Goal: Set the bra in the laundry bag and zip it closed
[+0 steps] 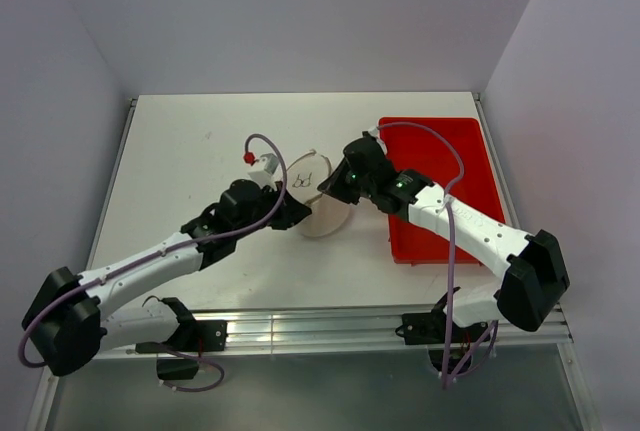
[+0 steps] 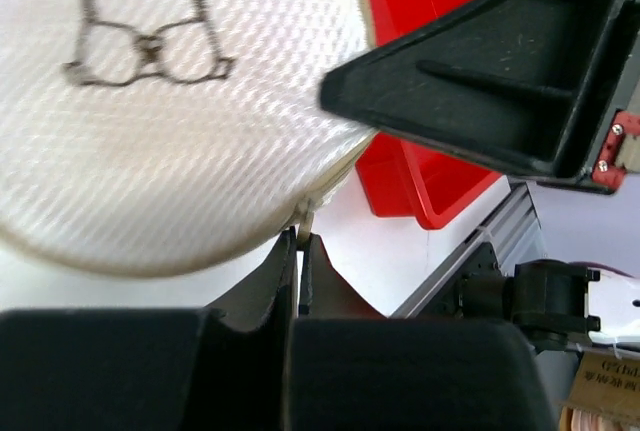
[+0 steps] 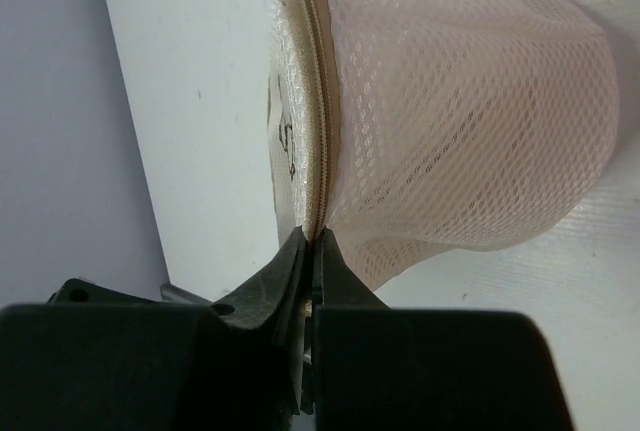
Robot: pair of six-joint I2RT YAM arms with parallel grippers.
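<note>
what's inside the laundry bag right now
Through the mesh of the laundry bag a peach-toned padded shape shows, apparently the bra. Its cups and straps cannot be made out behind the mesh, and in the left wrist view nothing inside shows.

Red plastic tray (image 1: 440, 141) sits on white table (image 1: 180, 151), rt side.

White table (image 1: 200, 141), matte top, a few faint scuffs; 3 plain walls box it in: back wall (image 1: 300, 11), left wall (image 1: 45, 101), right wall (image 1: 585, 71), all pale lavender-grey; aluminium rail (image 1: 320, 328) along the near edge; dull grey surface (image 1: 330, 391) below it, floor or shelf unclear; light even, shadows soft.
</note>
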